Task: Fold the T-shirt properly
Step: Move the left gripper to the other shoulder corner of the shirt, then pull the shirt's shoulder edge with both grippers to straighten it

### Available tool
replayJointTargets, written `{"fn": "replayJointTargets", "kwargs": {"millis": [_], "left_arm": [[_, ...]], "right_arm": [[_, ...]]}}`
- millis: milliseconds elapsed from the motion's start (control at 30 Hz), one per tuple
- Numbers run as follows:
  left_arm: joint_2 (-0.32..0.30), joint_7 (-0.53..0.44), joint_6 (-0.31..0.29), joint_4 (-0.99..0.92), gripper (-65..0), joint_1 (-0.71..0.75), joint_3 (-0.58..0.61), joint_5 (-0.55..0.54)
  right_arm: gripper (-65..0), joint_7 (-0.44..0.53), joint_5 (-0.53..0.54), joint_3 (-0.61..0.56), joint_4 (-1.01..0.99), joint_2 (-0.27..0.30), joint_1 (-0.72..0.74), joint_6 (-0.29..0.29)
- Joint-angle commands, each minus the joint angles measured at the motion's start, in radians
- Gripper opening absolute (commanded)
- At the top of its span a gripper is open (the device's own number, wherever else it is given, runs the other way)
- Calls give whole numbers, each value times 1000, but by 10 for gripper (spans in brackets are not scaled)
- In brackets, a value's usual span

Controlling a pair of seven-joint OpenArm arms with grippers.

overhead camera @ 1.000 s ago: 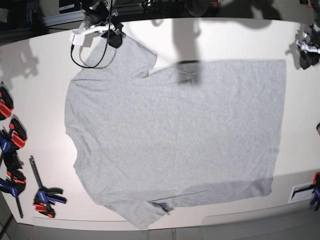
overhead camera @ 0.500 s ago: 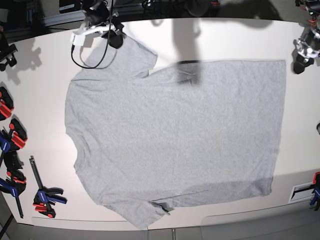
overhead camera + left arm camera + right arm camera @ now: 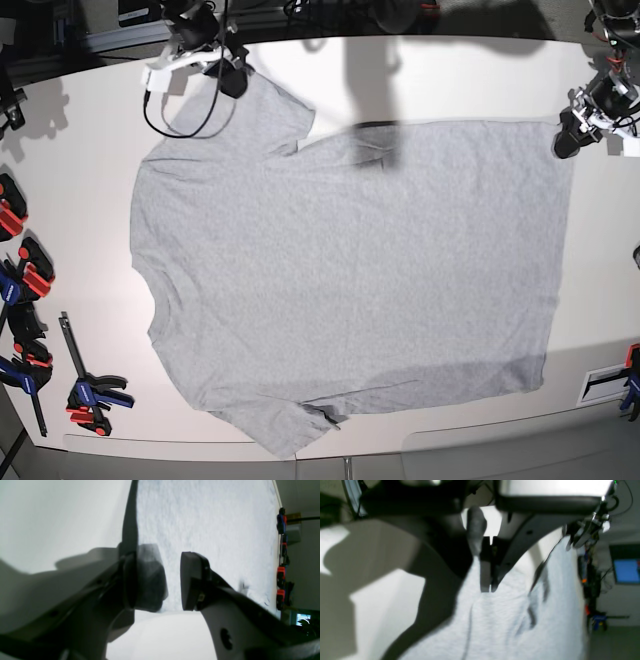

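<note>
The light grey T-shirt (image 3: 350, 270) lies spread flat on the white table (image 3: 450, 75), collar to the left and hem to the right. My right gripper (image 3: 228, 75) sits at the far sleeve's tip. In the right wrist view this gripper (image 3: 486, 588) is shut, with the T-shirt (image 3: 507, 625) drawn up in a peak to its tips. My left gripper (image 3: 568, 135) hovers at the far hem corner. In the left wrist view the gripper (image 3: 172, 580) is open and empty, one finger (image 3: 147, 577) over the edge of the T-shirt (image 3: 205, 525).
Several red and blue clamps (image 3: 25, 280) line the table's left edge, with one more (image 3: 90, 392) near the front left. A black cable (image 3: 180, 115) loops beside the far sleeve. A label (image 3: 603, 383) lies at the front right. Clamps (image 3: 281, 572) show beyond the shirt.
My left gripper has come in from the right edge and down to the far hem corner. The right gripper and the shirt have not moved.
</note>
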Motion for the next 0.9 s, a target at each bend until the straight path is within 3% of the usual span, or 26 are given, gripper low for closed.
{"fn": "replayJointTargets", "kwargs": {"millis": [0,167,300,400,433,533,700,867], "left_arm": [[-11,80,19,-2,-392,12,5,74],[-11,101,18,-2,-400,12,5,76],[-11,155,-34,-2,-400,12,5,87],[-11,140,-34,-2,-403,12,5,103],[-10,128,-34,-2,-437,12,4,101],[-11,87,-34,-2,-650,12,3,101],[-18,77,-34,-2,-650,18,0,99],[-29,92,-57,13,-650,84,-49,20]], "right_arm": [[-650,9,19,1,14,-3,-5,30],[-650,9,19,1,14,-2,-5,34],[-650,9,19,1,14,-2,-5,34],[-650,9,19,1,14,-2,-5,34],[-650,9,19,1,14,-2,-5,34],[-650,9,19,1,15,-2,-6,34],[-650,2,19,15,33,-2,-19,68],[-650,-38,24,79,133,-2,-86,78]]}}
